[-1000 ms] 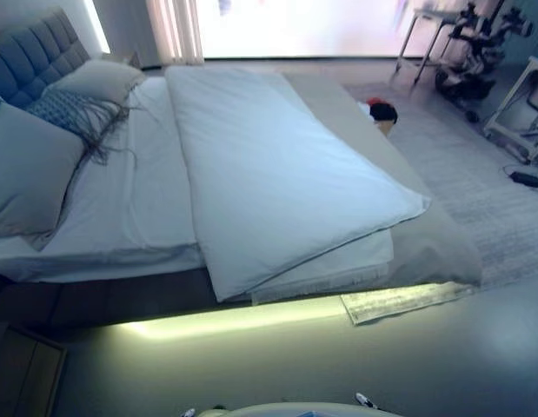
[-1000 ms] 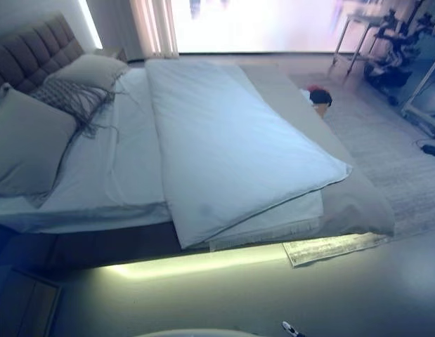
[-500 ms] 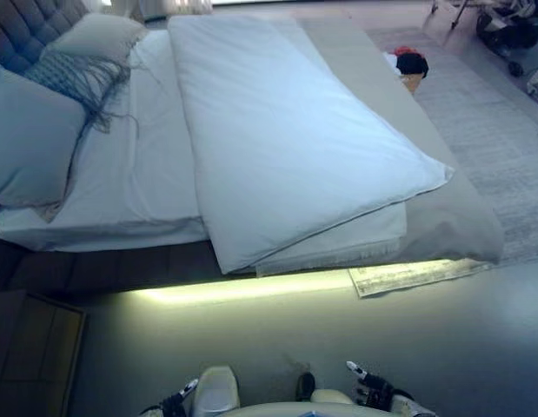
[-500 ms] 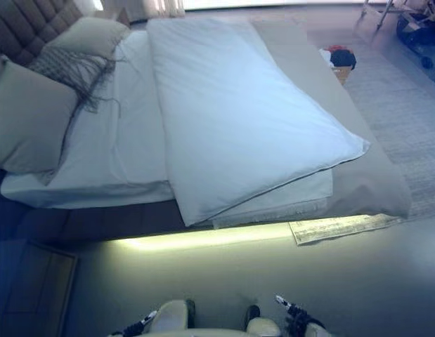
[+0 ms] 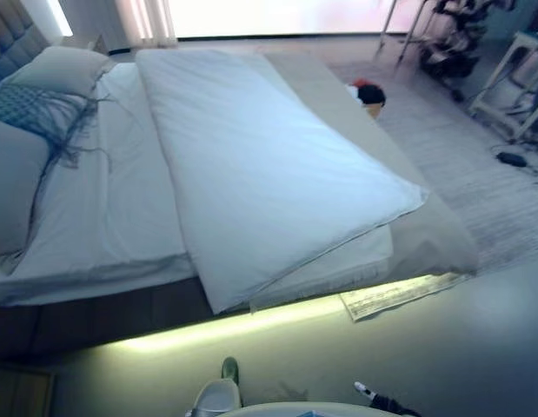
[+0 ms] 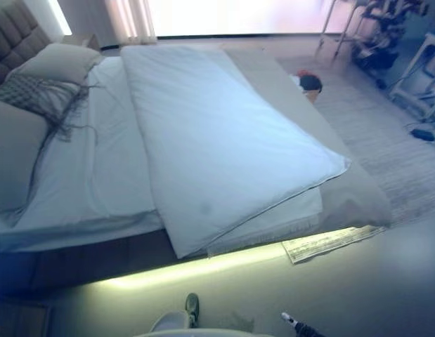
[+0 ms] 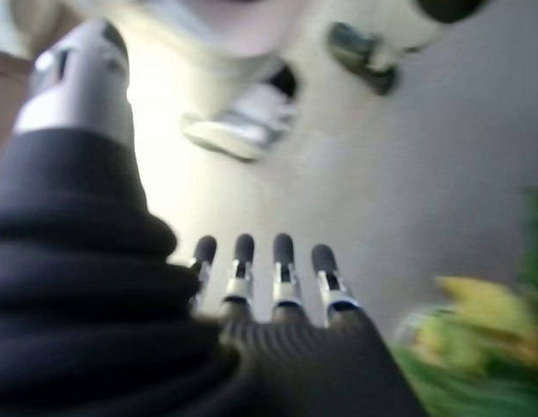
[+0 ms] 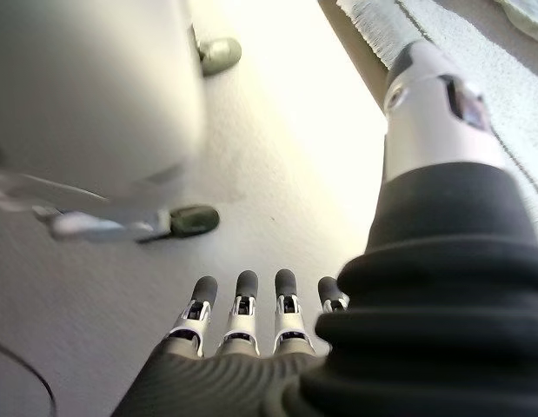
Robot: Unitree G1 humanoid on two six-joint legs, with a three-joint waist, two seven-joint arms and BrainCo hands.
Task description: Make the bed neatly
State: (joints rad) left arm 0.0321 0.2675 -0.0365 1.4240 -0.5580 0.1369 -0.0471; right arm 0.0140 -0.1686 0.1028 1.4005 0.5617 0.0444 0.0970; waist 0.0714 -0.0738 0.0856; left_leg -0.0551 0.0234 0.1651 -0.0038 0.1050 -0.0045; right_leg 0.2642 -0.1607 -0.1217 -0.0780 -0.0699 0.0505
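1. Bed (image 5: 442,243) fills most of the head views, its headboard (image 6: 10,31) at the far left and a strip of light glowing under its near edge.
2. White duvet (image 5: 260,174) lies folded in a long band down the middle of the mattress, its near corner reaching the bed's front edge.
3. White sheet (image 5: 112,200) shows bare between the duvet and the pillows.
4. Pillows (image 6: 17,151) sit at the head end, with a grey fringed throw (image 6: 41,95) draped between them.
5. Grey bedspread (image 6: 343,196) shows beyond the duvet at the foot end.
6. Pale rug (image 5: 399,295) pokes out from under the bed's near corner.
7. Left hand (image 7: 277,278) hangs over the floor (image 6: 358,288), fingers straight, nothing in it.
8. Right hand (image 8: 251,317) is likewise down by the floor, fingers relaxed and empty, well apart from the bed.
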